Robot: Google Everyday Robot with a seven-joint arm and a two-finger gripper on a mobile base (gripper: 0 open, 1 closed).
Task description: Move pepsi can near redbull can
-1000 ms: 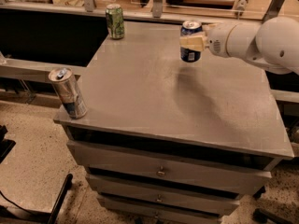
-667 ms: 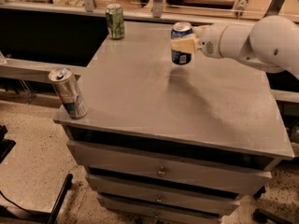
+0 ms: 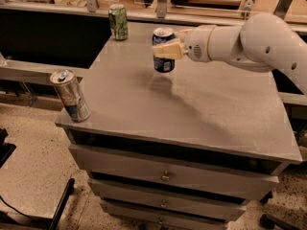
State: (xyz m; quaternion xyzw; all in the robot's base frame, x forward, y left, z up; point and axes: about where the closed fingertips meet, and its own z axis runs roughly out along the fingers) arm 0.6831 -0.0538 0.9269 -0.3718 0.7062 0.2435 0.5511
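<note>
The pepsi can, dark blue with white lettering and a silver top, is held off the grey cabinet top near its middle back. My gripper reaches in from the right and is shut on the pepsi can, its cream fingers wrapped around the can's middle. The redbull can, slim and silver with blue panels, stands tilted at the front left corner of the cabinet top, well to the left and forward of the gripper.
A green can stands at the back left of the cabinet top. The white arm spans the right back. Drawers lie below the top. A dark counter runs behind, and speckled floor lies at the left.
The gripper has carried the pepsi can leftward across the back of the cabinet top, towards the middle. The redbull can and green can have not moved.
</note>
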